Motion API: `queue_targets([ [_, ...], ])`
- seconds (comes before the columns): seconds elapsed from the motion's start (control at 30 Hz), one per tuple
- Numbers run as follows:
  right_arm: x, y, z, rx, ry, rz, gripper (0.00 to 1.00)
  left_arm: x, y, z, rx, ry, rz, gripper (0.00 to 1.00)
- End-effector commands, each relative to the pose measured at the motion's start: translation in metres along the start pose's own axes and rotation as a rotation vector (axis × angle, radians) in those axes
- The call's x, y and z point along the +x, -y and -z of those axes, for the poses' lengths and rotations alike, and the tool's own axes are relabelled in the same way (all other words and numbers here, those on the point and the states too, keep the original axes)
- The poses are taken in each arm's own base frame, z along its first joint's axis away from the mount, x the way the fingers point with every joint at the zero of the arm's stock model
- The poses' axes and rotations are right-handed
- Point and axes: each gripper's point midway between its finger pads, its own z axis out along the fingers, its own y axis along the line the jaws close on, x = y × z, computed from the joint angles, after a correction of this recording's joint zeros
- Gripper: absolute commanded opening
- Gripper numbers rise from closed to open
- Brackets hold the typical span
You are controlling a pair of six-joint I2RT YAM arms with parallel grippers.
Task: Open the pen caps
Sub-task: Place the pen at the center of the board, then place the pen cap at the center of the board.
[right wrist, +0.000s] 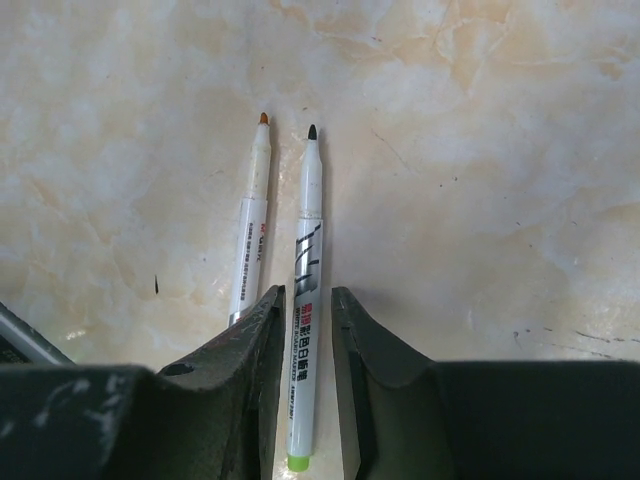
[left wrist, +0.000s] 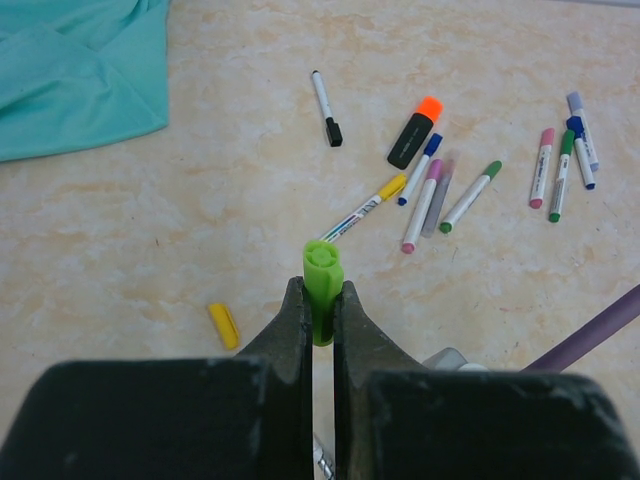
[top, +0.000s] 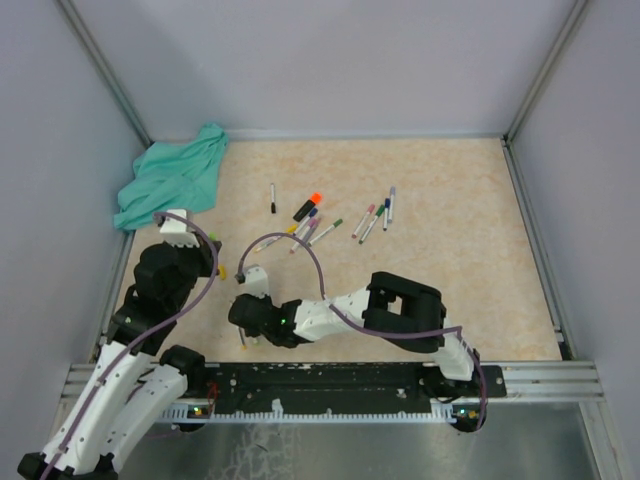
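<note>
Teal on the cloth (top: 170, 180), upper left. Mottled beige-cream across the tabletop (top: 450, 290). Green on the centre cap (left wrist: 322, 275); yellow on the loose cap (left wrist: 224, 325), lower left. White on two pen barrels (right wrist: 308, 260), tipped black and orange.

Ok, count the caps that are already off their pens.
2. A green cap is pinched in the left end effector; a yellow cap lies loose on the table near it. More may be hidden under the arms.

The beige marbled table (top: 450, 250) is seen whole from above, obliquely from the left wrist, closely downward from the right wrist
</note>
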Motion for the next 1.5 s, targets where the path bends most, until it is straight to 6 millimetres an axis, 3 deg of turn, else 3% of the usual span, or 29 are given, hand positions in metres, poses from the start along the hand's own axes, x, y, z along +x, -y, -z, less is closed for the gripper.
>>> queue_targets([
  [0.0,-0.003,0.006,-0.003,0.014,0.006,0.008,0.27,-0.003,0.001,-0.002,0.007,0.018,-0.007,0.00],
  [0.23,-0.031,-0.002,0.018,-0.042,0.080,0.023,0.31,0.002,0.003,-0.006,0.016,-0.004,-0.012,0.00],
  [0.47,-0.063,-0.002,0.062,-0.148,0.202,0.040,0.32,0.014,0.003,-0.015,0.014,-0.059,-0.022,0.00],
  [0.57,-0.078,-0.006,0.086,-0.283,0.294,0.016,0.32,0.023,0.005,-0.021,0.020,-0.101,-0.031,0.00],
  [0.73,-0.083,0.014,0.116,-0.373,0.404,-0.039,0.32,0.046,0.007,-0.032,0.026,-0.195,-0.038,0.00],
  [0.83,-0.073,0.033,0.116,-0.370,0.428,-0.107,0.32,0.067,0.006,-0.042,0.014,-0.293,-0.035,0.00],
  [1.1,-0.073,0.046,0.124,-0.423,0.449,-0.195,0.32,0.120,-0.015,-0.068,-0.033,-0.533,0.047,0.04],
  [1.47,-0.079,0.065,0.141,-0.436,0.518,-0.267,0.32,0.158,-0.035,-0.081,-0.145,-0.681,0.053,0.10],
])
